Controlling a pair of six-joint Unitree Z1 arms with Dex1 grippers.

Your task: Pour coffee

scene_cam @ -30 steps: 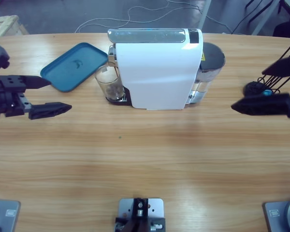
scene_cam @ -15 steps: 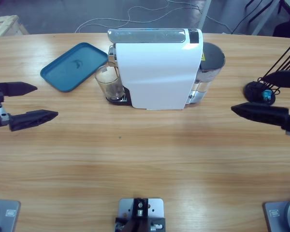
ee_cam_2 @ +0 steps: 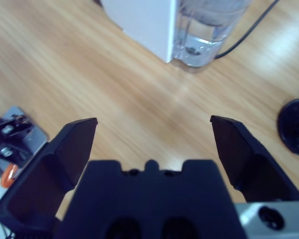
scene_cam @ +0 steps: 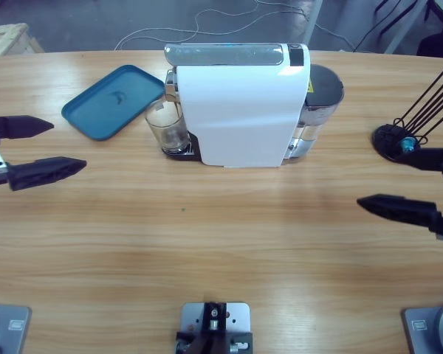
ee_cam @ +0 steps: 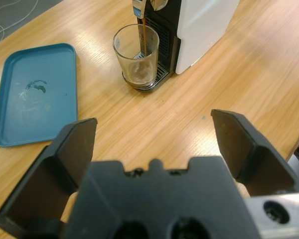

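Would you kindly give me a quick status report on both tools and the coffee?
Left tool open, empty. Right tool open, empty. Coffee streaming from machine into glass. Nothing between left tool and glass.

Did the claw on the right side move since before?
Yes. The right claw slid toward the table's near edge, away from the black capsule holder it sat beside.

And here we are in what looks like a robotics lab or workshop rather than anyone's kitchen. A long wooden bench [scene_cam: 221, 243] fills the view, and beyond its far edge there's bare grey floor [scene_cam: 118, 18] with loose white cables [scene_cam: 207, 18] trailing across it. A pale wooden crate [scene_cam: 4, 38] sits on that floor, up in the corner. A white coffee machine [scene_cam: 240, 103] stands on the bench.
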